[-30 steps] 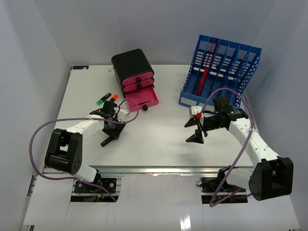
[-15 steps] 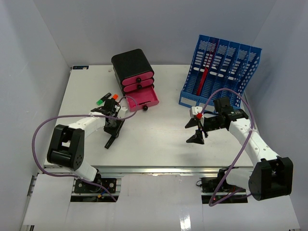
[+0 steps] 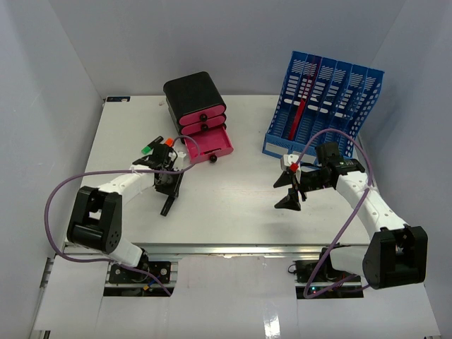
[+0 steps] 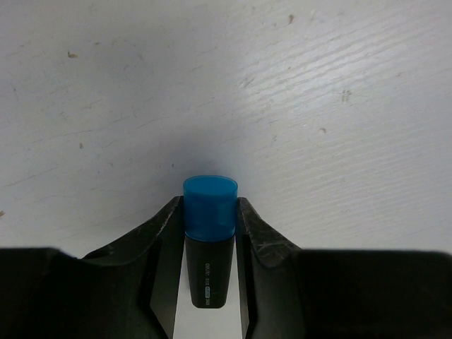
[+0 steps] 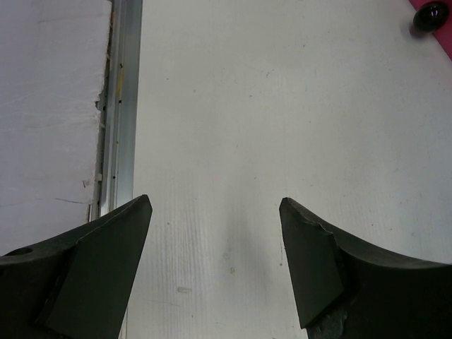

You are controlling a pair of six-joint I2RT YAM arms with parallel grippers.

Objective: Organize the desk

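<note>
1. The bench (image 3: 233,205) was the white tabletop with a metal rail along its front edge, and it filled the floor between pale grey walls. Its surface was matte, lightly scuffed and bare across the middle.
2. Progress was judged partial. A green-capped marker (image 3: 149,147) and an orange-capped marker (image 3: 167,143) lay loose on the bench, just beside the drawer unit (image 3: 194,99).
3. The drawer unit stood at the rear left. Its lowest pink drawer (image 3: 214,146) was pulled open and was judged the likely destination for the markers.
4. The left tool (image 4: 209,219) was clamped on a blue-capped marker (image 4: 209,282) near that drawer. Contact with the bench could not be determined.
5. The right tool (image 5: 215,201) had its fingers apart and empty over bare bench, in front of the blue file rack (image 3: 325,99).
</note>
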